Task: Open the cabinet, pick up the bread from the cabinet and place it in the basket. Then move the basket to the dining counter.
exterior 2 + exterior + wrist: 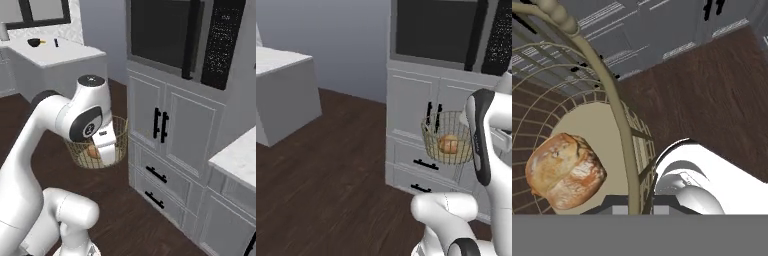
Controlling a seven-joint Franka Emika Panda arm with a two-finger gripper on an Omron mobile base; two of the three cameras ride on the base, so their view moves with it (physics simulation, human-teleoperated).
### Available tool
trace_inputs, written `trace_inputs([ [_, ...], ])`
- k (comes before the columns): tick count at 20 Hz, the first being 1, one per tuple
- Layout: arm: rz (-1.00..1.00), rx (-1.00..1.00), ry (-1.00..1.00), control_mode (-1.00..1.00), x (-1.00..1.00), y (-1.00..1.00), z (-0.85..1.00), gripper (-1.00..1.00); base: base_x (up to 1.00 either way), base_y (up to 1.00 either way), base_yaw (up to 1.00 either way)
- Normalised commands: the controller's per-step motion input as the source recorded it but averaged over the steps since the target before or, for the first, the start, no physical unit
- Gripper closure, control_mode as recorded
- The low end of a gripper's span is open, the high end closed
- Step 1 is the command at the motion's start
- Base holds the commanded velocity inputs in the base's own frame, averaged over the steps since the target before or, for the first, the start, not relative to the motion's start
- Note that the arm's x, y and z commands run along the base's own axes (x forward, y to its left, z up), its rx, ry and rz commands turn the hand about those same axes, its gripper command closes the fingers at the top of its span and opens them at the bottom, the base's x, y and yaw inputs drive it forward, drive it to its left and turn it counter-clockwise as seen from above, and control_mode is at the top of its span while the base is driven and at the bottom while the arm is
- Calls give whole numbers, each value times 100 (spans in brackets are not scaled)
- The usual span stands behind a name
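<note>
Bread (pixel 564 170) was already in the basket (pixel 432 141), gripper (pixel 633 207) clamped on its rim, carried off the floor, dining counter (pixel 286 90) drop-off left.

A dark brown plank floor (pixel 331 170) runs up to a tall grey panelled unit (pixel 170 130) with black handles (pixel 160 124) on its doors and drawers. Above those doors sits a dark built-in oven (pixel 165 30). Left of the unit stands a plain grey-blue wall (pixel 341 45), and farther left a white-topped block with grey sides (pixel 283 95)
</note>
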Motion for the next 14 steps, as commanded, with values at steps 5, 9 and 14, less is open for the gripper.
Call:
trace_inputs([
  [5,0,0,0,100,0,0,0,100,0,23,97],
  [9,0,0,0,100,0,0,0,100,49,14,78],
  [14,0,0,0,100,0,0,0,100,100,16,32],
])
